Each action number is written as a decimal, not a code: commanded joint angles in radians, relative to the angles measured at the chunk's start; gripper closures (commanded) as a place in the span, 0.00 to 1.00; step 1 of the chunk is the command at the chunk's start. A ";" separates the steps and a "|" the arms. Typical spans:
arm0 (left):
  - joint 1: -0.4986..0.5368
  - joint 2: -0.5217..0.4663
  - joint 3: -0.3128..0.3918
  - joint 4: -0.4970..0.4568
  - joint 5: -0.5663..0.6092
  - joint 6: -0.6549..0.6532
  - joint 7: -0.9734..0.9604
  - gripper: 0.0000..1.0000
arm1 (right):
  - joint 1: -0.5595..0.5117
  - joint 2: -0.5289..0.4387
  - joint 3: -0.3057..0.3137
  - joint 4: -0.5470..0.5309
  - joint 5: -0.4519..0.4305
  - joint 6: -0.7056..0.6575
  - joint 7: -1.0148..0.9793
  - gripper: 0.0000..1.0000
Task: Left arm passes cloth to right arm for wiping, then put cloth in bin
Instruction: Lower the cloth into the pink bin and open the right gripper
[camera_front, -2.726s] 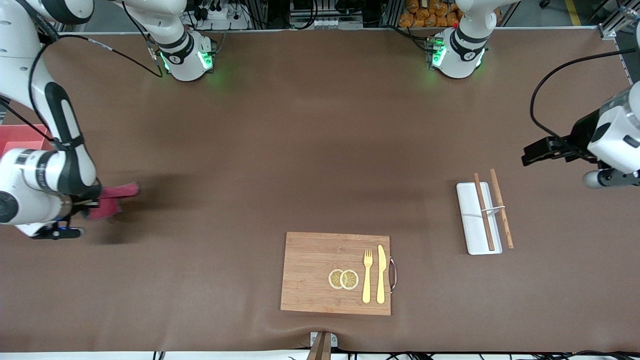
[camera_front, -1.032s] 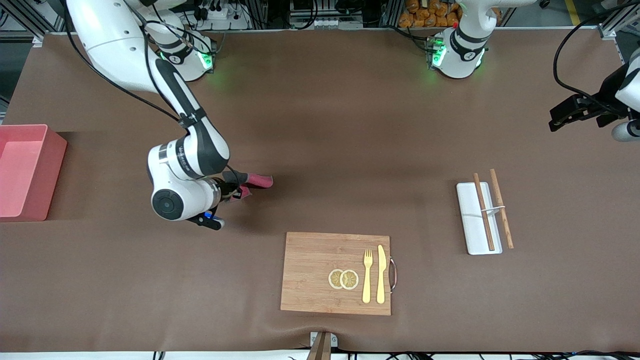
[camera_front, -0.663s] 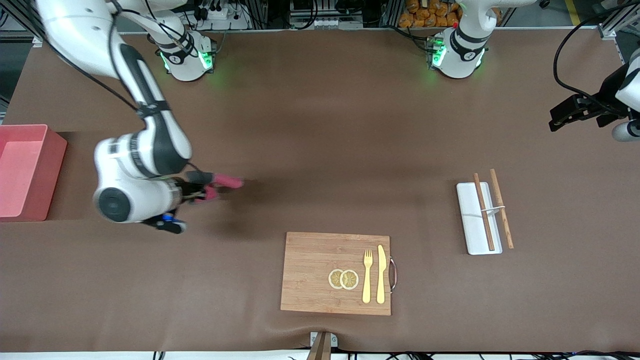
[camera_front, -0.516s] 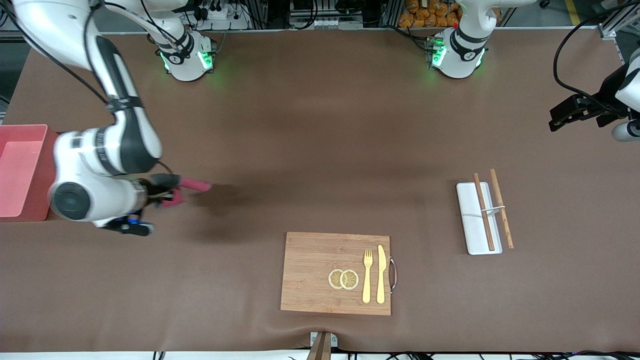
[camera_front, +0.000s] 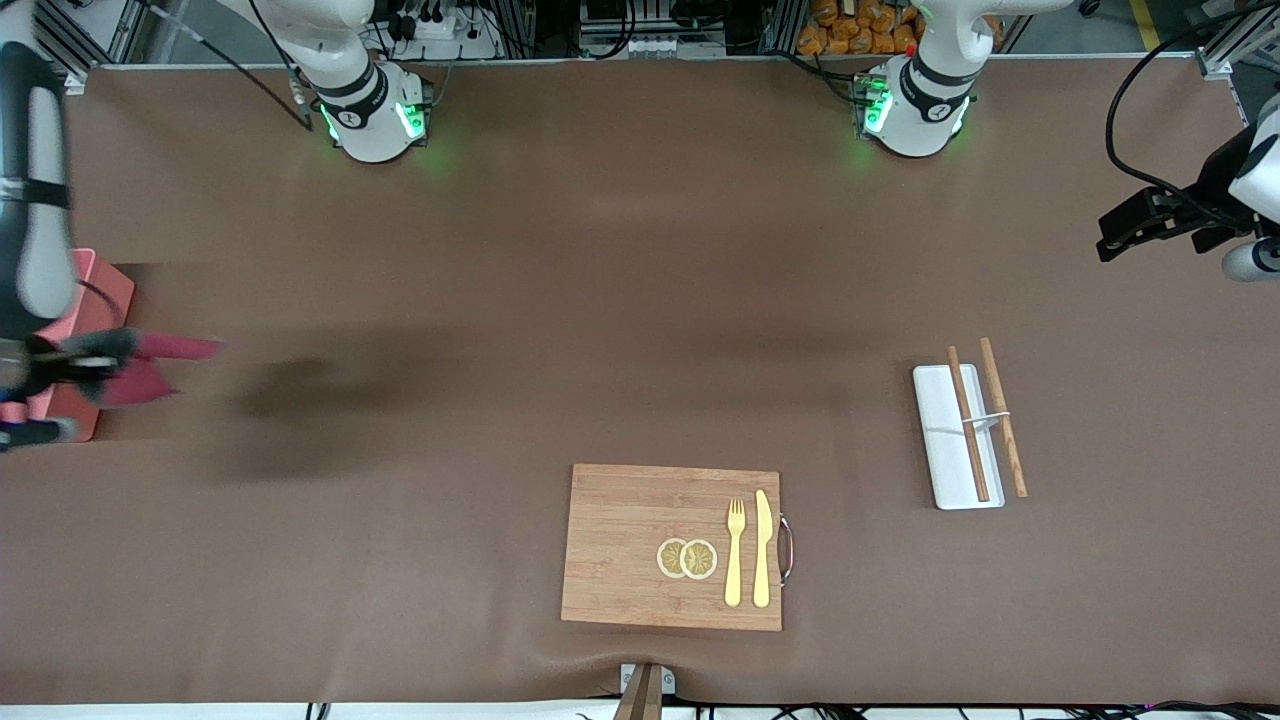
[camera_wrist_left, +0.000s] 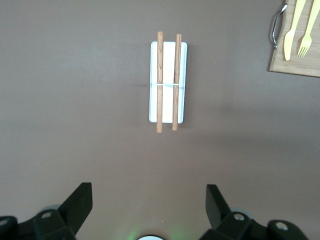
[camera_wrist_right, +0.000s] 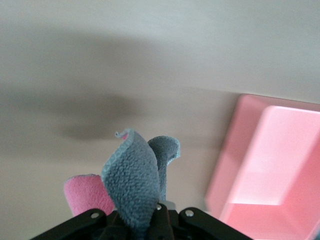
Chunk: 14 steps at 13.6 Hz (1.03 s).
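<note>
Right gripper (camera_front: 95, 362): pinching the cloth (camera_front: 150, 365), carrying it aloft beside the bin (camera_front: 100, 300) at the right arm's end of the table (camera_front: 600, 300). Left gripper (camera_wrist_left: 148, 205): waiting high over the white tray (camera_wrist_left: 168, 82) with chopsticks (camera_wrist_left: 160, 82), fingers spread, gripping nothing.

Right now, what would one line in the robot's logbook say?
right gripper: shut on cloth, at bin edge | left gripper: open, waiting above chopstick tray | cloth not yet binned

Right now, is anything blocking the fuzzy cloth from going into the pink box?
Nothing visible does. The right gripper holds the cloth in the air beside the bin, whose open inside looks empty in the right wrist view.
</note>
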 joint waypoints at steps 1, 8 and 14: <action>-0.009 -0.022 0.002 -0.014 0.007 -0.016 0.020 0.00 | -0.125 0.019 0.024 0.052 -0.031 0.025 -0.182 1.00; -0.006 -0.014 -0.014 -0.010 0.007 -0.016 0.018 0.00 | -0.404 0.200 0.024 0.052 -0.030 0.391 -0.557 1.00; -0.001 -0.015 -0.014 -0.011 0.007 -0.016 0.018 0.00 | -0.452 0.280 0.027 0.047 0.009 0.479 -0.599 0.00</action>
